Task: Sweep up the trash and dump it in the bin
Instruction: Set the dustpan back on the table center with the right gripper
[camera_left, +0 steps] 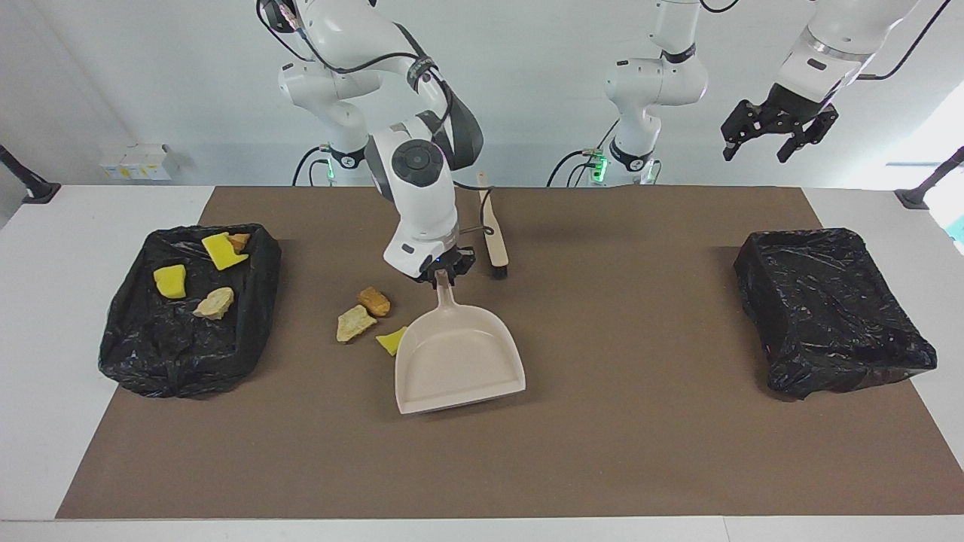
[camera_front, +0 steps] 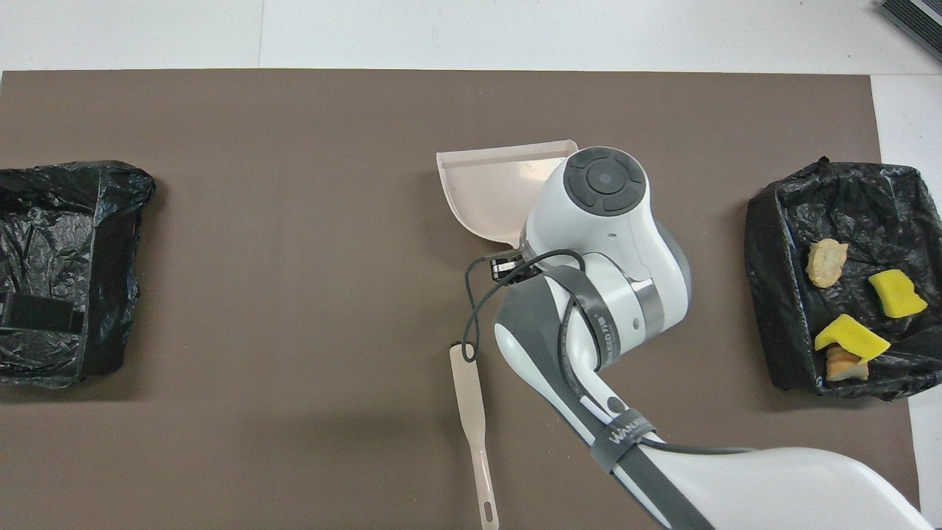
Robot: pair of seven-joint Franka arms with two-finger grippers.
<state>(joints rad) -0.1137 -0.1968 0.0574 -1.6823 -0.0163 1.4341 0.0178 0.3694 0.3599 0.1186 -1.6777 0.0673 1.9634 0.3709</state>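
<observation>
Three scraps [camera_left: 365, 315] lie beside the dustpan [camera_left: 458, 357], near brush [camera_left: 493, 237].

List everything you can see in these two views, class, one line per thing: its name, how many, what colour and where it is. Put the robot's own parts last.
Mat: one, brown, covering the table.
Trash on the mat: three scraps, tan, orange-brown and yellow, beside the dustpan toward the right arm's end.
Trash in the bin: four scraps, two yellow, one tan, one orange.
Bin with trash: one, black-lined, at the right arm's end.
Empty bin: one, black-lined, at the left arm's end.
Dustpan: one, beige, mid-mat.
Brush: one, beige with dark bristles, nearer to the robots than the dustpan.
Right tool: shut on the dustpan's handle.
Left tool: open, raised above the left arm's end, waiting.
</observation>
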